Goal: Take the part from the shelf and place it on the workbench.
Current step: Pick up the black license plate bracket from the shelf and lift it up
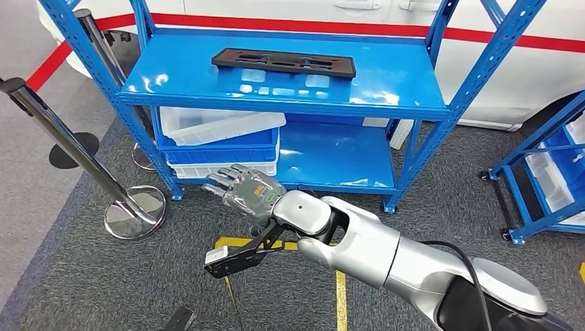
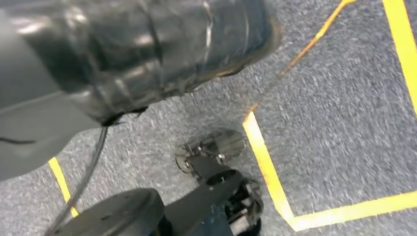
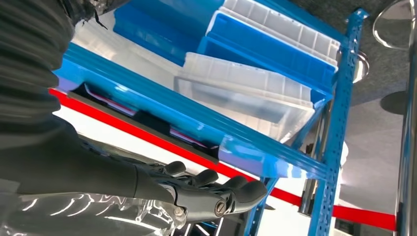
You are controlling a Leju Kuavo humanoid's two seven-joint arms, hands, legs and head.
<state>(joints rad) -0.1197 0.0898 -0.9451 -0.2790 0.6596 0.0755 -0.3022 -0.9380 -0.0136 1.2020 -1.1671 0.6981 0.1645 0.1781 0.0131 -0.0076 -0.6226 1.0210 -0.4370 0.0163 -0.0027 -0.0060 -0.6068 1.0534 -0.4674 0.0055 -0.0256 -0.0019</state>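
1. Overhead, the black part (image 1: 283,62) lies flat on the blue shelf's (image 1: 386,89) top deck; the right hand (image 1: 243,190) hovers below, empty, fingers extended.
2. Right wrist view adds stacked clear and blue bins (image 3: 255,88).
3. No writing is readable.
4. Grey carpet (image 1: 103,283) carries yellow tape lines (image 2: 265,162); left hand's state: cannot tell.

Silver arm (image 1: 386,258), black cable, grey fingers (image 1: 222,181)

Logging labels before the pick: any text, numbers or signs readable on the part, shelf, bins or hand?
No readable text in any view.
Right hand: a small orange and green patch on its back, too small to read.
Part: no label visible.
Shelf: plain blue, unmarked.
Bins: no labels visible.
Floor tape: plain yellow lines, no lettering.
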